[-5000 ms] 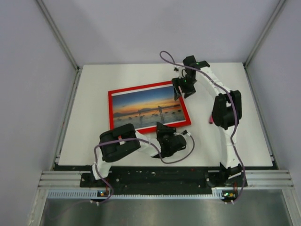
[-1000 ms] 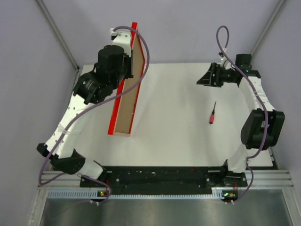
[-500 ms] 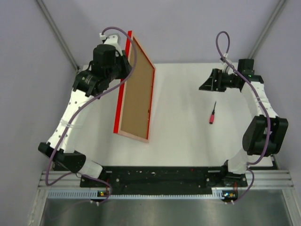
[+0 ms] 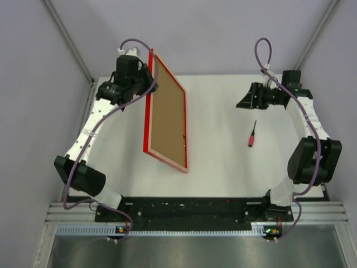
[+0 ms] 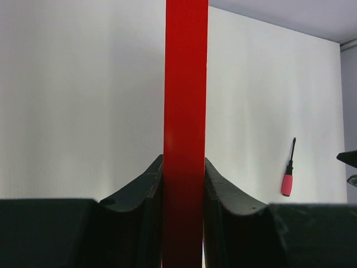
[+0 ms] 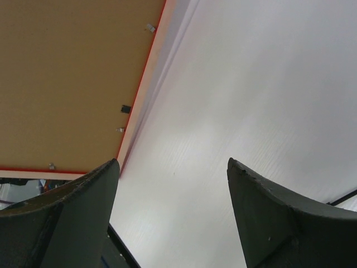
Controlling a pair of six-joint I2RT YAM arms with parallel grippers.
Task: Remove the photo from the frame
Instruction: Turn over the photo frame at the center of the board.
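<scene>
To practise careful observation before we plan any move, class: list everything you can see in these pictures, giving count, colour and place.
frame: one, red edge, brown back showing, held up tilted over the table's left side
screwdriver: one, pink handle and black shaft, lying on the table's right side
table: one, white, under both arms
cables: two, purple, one along each arm
left tool: one, black, shut on the frame's red edge
right tool: one, black, open and empty, above the table's far right

Red-handled screwdriver (image 4: 252, 134) on white table (image 4: 223, 162)
</scene>
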